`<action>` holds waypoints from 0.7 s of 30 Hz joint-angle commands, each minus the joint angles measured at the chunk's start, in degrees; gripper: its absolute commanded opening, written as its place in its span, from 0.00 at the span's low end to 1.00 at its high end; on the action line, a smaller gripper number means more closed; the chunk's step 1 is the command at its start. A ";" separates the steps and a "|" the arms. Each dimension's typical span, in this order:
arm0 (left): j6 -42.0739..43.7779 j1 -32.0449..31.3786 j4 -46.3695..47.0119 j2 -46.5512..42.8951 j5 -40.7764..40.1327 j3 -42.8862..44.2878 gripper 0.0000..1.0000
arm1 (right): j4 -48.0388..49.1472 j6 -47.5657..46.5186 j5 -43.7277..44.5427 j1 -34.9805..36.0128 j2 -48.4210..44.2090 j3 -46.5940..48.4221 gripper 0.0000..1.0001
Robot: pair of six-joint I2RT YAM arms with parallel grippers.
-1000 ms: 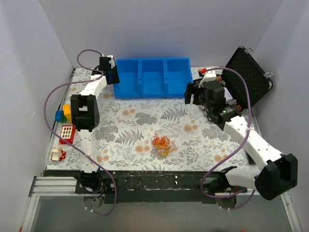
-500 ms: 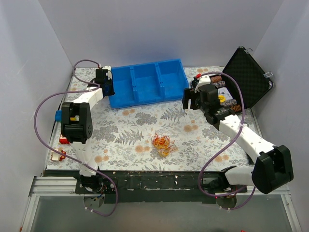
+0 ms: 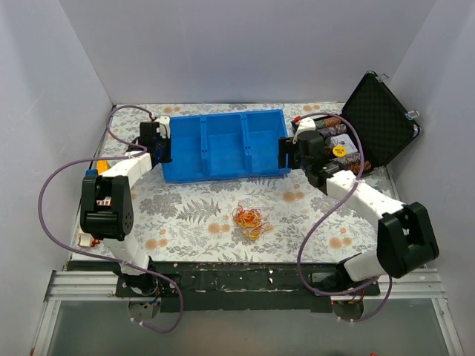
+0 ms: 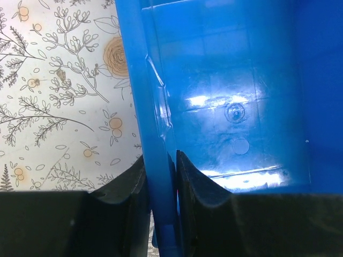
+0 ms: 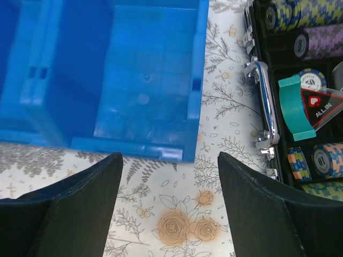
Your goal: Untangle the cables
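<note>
The cables (image 3: 250, 219) lie as a small orange, yellow and dark red tangle on the flowered table, near the front middle, apart from both grippers. My left gripper (image 3: 160, 141) is shut on the left wall of the blue bin (image 3: 223, 144); in the left wrist view the fingers (image 4: 126, 184) pinch the wall (image 4: 155, 134). My right gripper (image 3: 285, 153) is open and empty, just off the bin's right front corner (image 5: 182, 152). The cables do not show in either wrist view.
An open black case (image 3: 378, 122) with poker chips (image 5: 308, 43) stands at the right, close to the right gripper. Toy blocks (image 3: 93, 237) lie along the table's left edge. White walls close in the back and sides.
The left gripper has dragged the blue bin forward and slightly to the left, turning it. The right gripper has moved down, close to the bin's right end.
</note>
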 commanded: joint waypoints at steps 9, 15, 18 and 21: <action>7.25 -0.65 -0.24 -10.88 6.53 -6.38 0.00 | 5.46 -0.09 9.26 0.20 11.61 4.27 0.75; 8.31 -0.73 -0.16 -12.11 6.09 -8.23 0.00 | 7.04 1.58 8.65 0.20 11.26 0.50 0.52; 7.09 -0.91 -1.03 -13.08 6.53 -8.32 0.00 | 7.39 2.73 7.59 0.20 9.60 -2.05 0.43; 5.59 -1.44 -2.00 -14.05 6.97 -9.02 0.00 | 7.66 3.69 7.07 0.20 8.10 -4.16 0.41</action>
